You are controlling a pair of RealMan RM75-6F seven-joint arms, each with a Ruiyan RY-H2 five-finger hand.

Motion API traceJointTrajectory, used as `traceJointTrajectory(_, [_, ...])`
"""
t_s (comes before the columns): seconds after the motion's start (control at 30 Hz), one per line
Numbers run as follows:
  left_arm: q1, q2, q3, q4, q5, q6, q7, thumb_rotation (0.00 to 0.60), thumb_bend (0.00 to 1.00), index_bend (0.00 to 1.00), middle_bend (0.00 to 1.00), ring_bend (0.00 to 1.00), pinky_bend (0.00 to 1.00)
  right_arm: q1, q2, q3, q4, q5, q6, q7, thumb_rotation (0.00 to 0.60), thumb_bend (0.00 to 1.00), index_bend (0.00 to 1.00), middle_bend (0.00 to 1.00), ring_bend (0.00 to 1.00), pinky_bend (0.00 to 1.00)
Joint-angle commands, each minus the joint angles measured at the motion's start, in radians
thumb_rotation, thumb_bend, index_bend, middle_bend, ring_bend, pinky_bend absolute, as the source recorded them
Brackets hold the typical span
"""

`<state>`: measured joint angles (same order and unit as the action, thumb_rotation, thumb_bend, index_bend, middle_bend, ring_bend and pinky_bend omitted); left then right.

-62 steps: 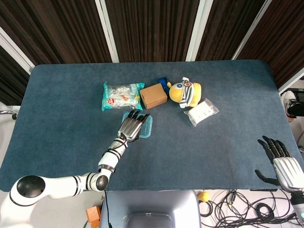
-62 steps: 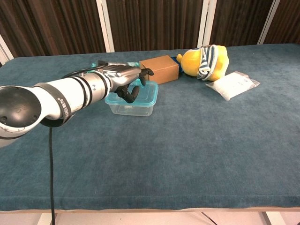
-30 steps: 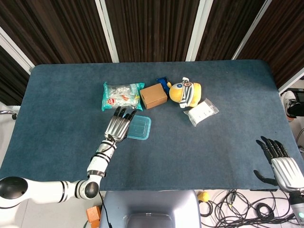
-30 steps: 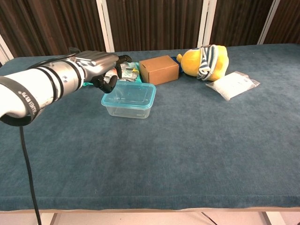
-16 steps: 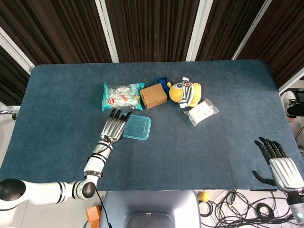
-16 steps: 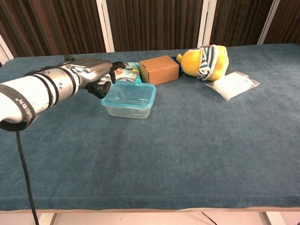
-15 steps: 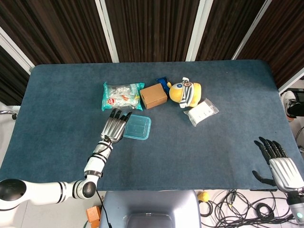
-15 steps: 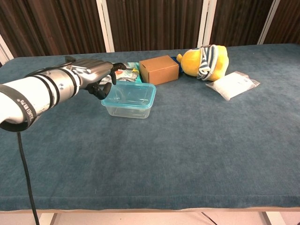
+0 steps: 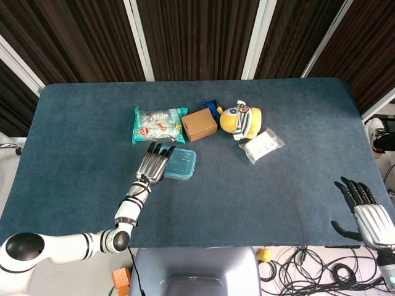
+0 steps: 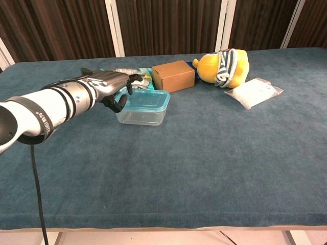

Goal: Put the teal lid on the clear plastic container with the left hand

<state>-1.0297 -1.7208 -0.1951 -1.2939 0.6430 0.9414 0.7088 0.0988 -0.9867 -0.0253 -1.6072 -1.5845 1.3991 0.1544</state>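
Left robot hand (image 9: 154,163) beside lidded container (image 9: 180,165)

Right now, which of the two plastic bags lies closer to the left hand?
The colourful snack bag, just beyond the left hand; the white bag lies past the plush toy.

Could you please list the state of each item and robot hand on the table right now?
teal lid: seated on the container.
clear plastic container: closed, upright, looks empty.
left robot hand: empty, fingers apart, beside the container's left end.
right robot hand: open, empty, at the table's near right edge.
cardboard box: closed.
snack bag: lying flat.
plush toy: lying down.
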Motion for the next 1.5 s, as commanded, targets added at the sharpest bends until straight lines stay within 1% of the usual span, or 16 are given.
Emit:
traceJointTrajectory(0.03, [-0.001,-0.003,0.002,0.005,-0.007,-0.008,0.005,0.600,0.74,0.00,0.25,0.05,0.00,0.000,0.000,0.000,0.000,0.000,-0.001,0.000,0.600,0.20,0.00,0.00,0.00,0.00])
traceJointTrajectory(0.47, [-0.004,0.014,0.014,-0.037,-0.088,-0.037,0.046,0.600,0.74,0.00,0.30,0.09,0.00,0.002,-0.005,0.000,-0.004,0.002,-0.008,-0.018,0.600,0.20,0.00,0.00,0.00,0.00])
traceJointTrajectory(0.6, [-0.006,0.019,0.018,-0.046,-0.092,-0.034,0.051,0.600,0.74,0.00,0.30,0.10,0.00,0.003,-0.006,0.000,-0.005,0.004,-0.010,-0.021,0.600,0.20,0.00,0.00,0.00,0.00])
traceJointTrajectory(0.73, [-0.005,0.015,0.023,-0.040,-0.046,-0.002,0.047,0.600,0.74,0.00,0.28,0.08,0.00,0.004,-0.006,0.000,-0.006,0.004,-0.011,-0.023,0.600,0.20,0.00,0.00,0.00,0.00])
traceJointTrajectory(0.8, [-0.003,0.013,0.023,-0.038,-0.012,0.021,0.040,0.600,0.73,0.00,0.23,0.06,0.00,0.004,-0.006,0.000,-0.006,0.004,-0.011,-0.023,0.600,0.20,0.00,0.00,0.00,0.00])
traceJointTrajectory(0.83, [0.002,0.012,0.023,-0.039,0.034,0.052,0.026,0.600,0.72,0.00,0.19,0.05,0.00,0.004,-0.006,0.001,-0.006,0.004,-0.011,-0.024,0.600,0.20,0.00,0.00,0.00,0.00])
traceJointTrajectory(0.87, [0.014,0.025,0.019,-0.073,0.124,0.128,0.001,0.600,0.71,0.00,0.17,0.04,0.00,0.004,-0.007,0.001,-0.006,0.005,-0.011,-0.024,0.600,0.20,0.00,0.00,0.00,0.00])
traceJointTrajectory(0.9, [0.035,0.039,0.033,-0.107,0.183,0.176,-0.016,0.600,0.71,0.00,0.15,0.03,0.00,0.004,-0.007,0.001,-0.006,0.005,-0.011,-0.027,0.600,0.20,0.00,0.00,0.00,0.00])
traceJointTrajectory(1.07, [0.096,0.118,0.072,-0.266,0.299,0.296,0.002,0.600,0.67,0.00,0.14,0.03,0.00,0.003,-0.013,-0.001,-0.010,0.003,-0.011,-0.046,0.600,0.20,0.00,0.00,0.00,0.00])
traceJointTrajectory(1.17, [0.155,0.190,0.123,-0.403,0.375,0.387,0.034,0.600,0.66,0.00,0.14,0.03,0.00,0.003,-0.017,-0.001,-0.015,0.002,-0.010,-0.061,0.600,0.20,0.00,0.00,0.00,0.00])
traceJointTrajectory(1.27, [0.239,0.271,0.203,-0.534,0.474,0.498,0.061,0.600,0.65,0.00,0.14,0.03,0.00,0.002,-0.022,-0.001,-0.017,0.004,-0.011,-0.076,0.600,0.20,0.00,0.00,0.00,0.00])
traceJointTrajectory(1.3, [0.281,0.303,0.245,-0.572,0.524,0.548,0.064,0.600,0.64,0.00,0.14,0.03,0.00,0.002,-0.025,-0.001,-0.018,0.004,-0.012,-0.084,0.600,0.20,0.00,0.00,0.00,0.00])
traceJointTrajectory(1.37, [0.357,0.347,0.317,-0.607,0.601,0.633,0.057,0.600,0.60,0.00,0.13,0.02,0.00,0.002,-0.030,-0.001,-0.018,0.005,-0.014,-0.099,0.600,0.20,0.00,0.00,0.00,0.00])
traceJointTrajectory(1.4, [0.417,0.371,0.365,-0.611,0.645,0.696,0.048,0.600,0.57,0.00,0.12,0.02,0.00,0.002,-0.035,-0.002,-0.020,0.005,-0.015,-0.112,0.600,0.20,0.00,0.00,0.00,0.00])
traceJointTrajectory(1.47, [0.535,0.399,0.439,-0.589,0.682,0.804,0.018,0.600,0.49,0.00,0.08,0.00,0.00,0.001,-0.045,-0.003,-0.023,0.005,-0.016,-0.142,0.600,0.20,0.00,0.00,0.00,0.00])
traceJointTrajectory(1.5, [0.587,0.406,0.463,-0.572,0.681,0.843,-0.006,0.600,0.45,0.00,0.05,0.00,0.00,0.001,-0.050,-0.004,-0.025,0.004,-0.016,-0.157,0.600,0.20,0.00,0.00,0.00,0.00])
